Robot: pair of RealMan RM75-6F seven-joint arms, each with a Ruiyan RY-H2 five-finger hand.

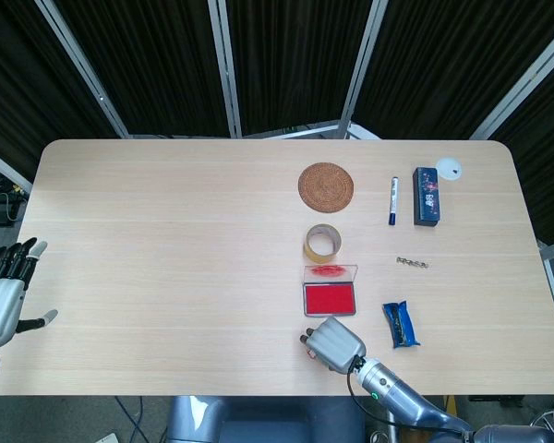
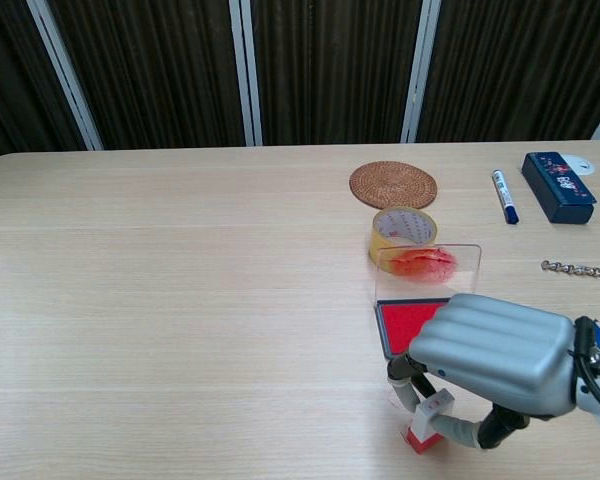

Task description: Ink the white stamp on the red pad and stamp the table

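The right hand curled over the white stamp, fingers touching it, grip unclear. The stamp leaned on the surface just in front of the red pad, far from the open left hand.

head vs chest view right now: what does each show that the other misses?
Head view only: the left hand at the table's left edge, fingers apart and holding nothing, and the blue packet.

Chest view only: the white stamp under the right hand, a thumb and a finger at its sides; in the head view the hand hides it.

Both: red pad, tape roll, woven coaster, marker, dark blue box, chain.
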